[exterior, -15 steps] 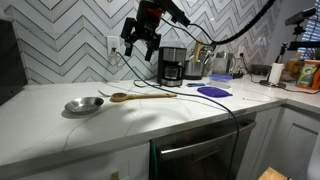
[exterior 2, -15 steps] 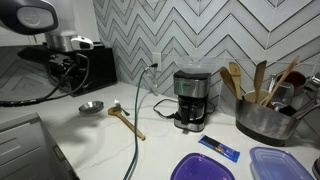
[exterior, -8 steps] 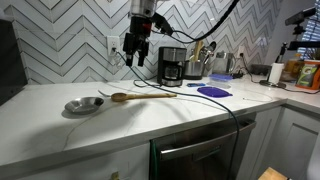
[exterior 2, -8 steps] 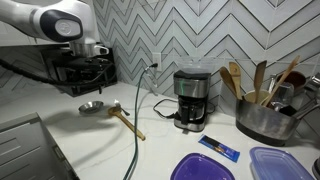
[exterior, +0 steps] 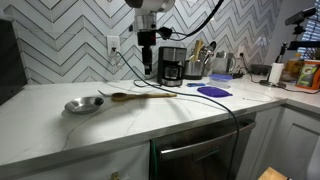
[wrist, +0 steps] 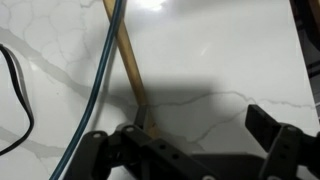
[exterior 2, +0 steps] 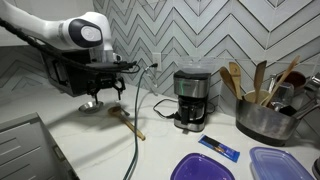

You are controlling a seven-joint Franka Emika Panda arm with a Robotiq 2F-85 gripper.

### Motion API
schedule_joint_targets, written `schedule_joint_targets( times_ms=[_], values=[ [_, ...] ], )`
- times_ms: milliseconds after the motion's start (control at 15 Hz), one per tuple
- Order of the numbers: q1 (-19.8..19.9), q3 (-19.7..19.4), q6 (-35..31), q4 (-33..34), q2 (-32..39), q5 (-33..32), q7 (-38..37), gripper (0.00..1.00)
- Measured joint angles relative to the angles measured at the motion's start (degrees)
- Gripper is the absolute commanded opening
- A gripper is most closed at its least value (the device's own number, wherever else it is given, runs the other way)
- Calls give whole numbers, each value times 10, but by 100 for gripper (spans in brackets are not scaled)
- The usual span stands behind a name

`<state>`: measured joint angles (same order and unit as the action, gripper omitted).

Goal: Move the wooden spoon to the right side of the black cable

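Note:
The wooden spoon (exterior: 140, 96) lies flat on the white counter, bowl end toward a small metal dish; it also shows in an exterior view (exterior 2: 127, 118). The black cable (exterior: 236, 130) runs from the wall outlet across the counter and over the front edge, passing over the spoon (exterior 2: 136, 130). My gripper (exterior: 148, 62) hangs open and empty well above the spoon (exterior 2: 110, 85). In the wrist view the spoon handle (wrist: 125, 60) runs up from beside one finger of my gripper (wrist: 205, 135), and the cable (wrist: 97, 80) lies along the handle's left.
A metal dish (exterior: 83, 104) sits beside the spoon's bowl end (exterior 2: 92, 106). A coffee maker (exterior 2: 192, 98) stands by the wall, a pot of utensils (exterior 2: 262, 115) beyond it. Blue lids (exterior 2: 200, 168) lie near the coffee maker and the pot.
The arm has swung over from beside the dish and come down toward the spoon. The gripper has turned at the wrist. Spoon and cable have not moved.

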<state>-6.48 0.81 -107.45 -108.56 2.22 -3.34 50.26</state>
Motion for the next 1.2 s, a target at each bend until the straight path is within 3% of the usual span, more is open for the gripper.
schedule_joint_targets(
  times_ms=[333,1200],
  values=[
    [17,1,1,1,33,12,80,100],
    [19,10,-23,2,57,15,119,100]
  ],
)
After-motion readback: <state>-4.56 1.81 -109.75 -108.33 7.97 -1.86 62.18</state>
